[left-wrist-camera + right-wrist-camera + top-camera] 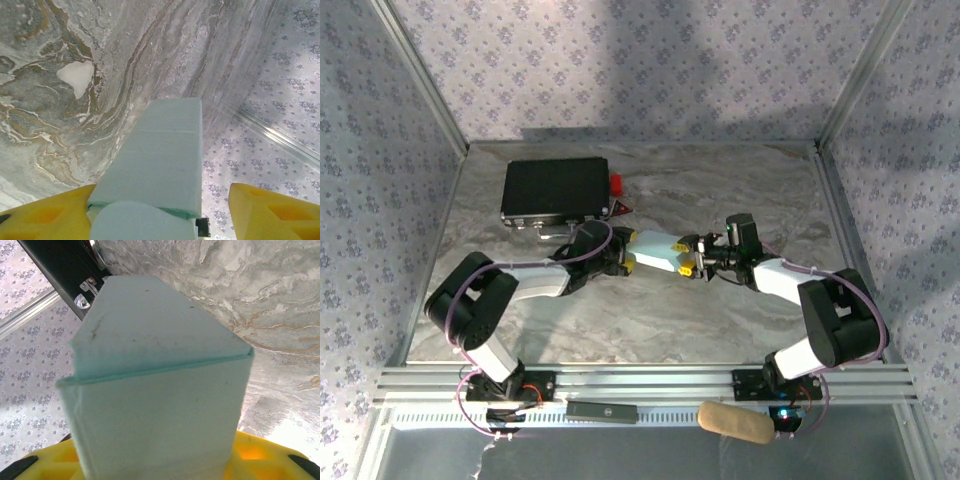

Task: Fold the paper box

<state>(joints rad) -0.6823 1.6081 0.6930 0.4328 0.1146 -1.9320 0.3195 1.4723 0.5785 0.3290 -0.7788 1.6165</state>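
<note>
Left wall [380, 170]: pale wallpaper with a small repeating flower print, framed by bare metal posts. Table [620, 320]: grey marbled surface with tan and white veining and a few bright glare patches. Far left on it, a black case [556, 190] lies flat with metal latches on its near side and red parts [617, 184] at its right end. On the front rail [650, 380] sits a small black bar [602, 409] whose mark is too small to read, and right of it a tan roll [735, 421]. The left arm [490, 300] reaches in toward table centre. Left gripper [626, 250]: jaws apart. In the left wrist view 1 yellow finger [47, 212] is against the side of the paper box [656, 250] and the other finger [272, 212] is well apart from it. The paper box is pale blue and folded into a long squarish tube, a rounded flap showing at the left gripper's end. It is at mid-table between the 2 grippers, just right of the case. Right gripper [683, 257]: closed on the box's other end, yellow fingers [260, 457] flanking it in the right wrist view. Whether the box clears the table, cannot tell. The right arm [820, 320] bends back to its base. The right wall [910, 170] has the same flower print.
</note>
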